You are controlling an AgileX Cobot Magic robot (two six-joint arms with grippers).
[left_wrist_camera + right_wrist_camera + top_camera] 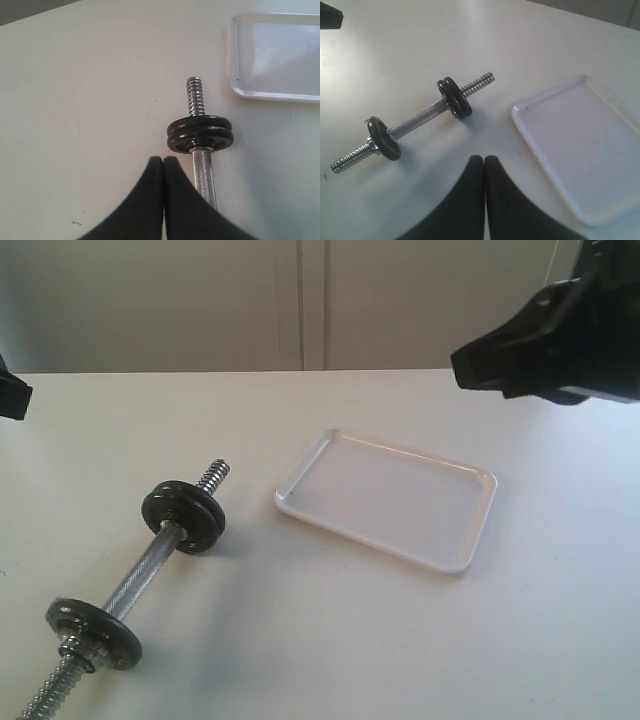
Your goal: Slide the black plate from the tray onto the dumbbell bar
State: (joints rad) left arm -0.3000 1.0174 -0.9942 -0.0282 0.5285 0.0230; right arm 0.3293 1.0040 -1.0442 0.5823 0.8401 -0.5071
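Observation:
The white tray point(470, 540) point(235, 55) point(525, 117) lies right of centre and holds nothing. The dumbbell bar point(140, 575) point(202, 175) point(417, 119) lies at the left front. On it, by the far threaded end, the glossy black plate point(178, 498) point(200, 121) point(464, 102) stands pressed against a second black disc. A duller disc point(92, 632) point(383, 138) sits near the bar's other end. My left gripper point(163, 159) point(12, 398) is shut and empty, raised high above the table. My right gripper point(484, 158) point(458, 365) is shut and empty, raised beyond the tray.
A pale wall point(300, 300) stands behind the white table point(330, 640). The bar's near threaded end point(45, 695) reaches almost to the front left edge of the exterior view.

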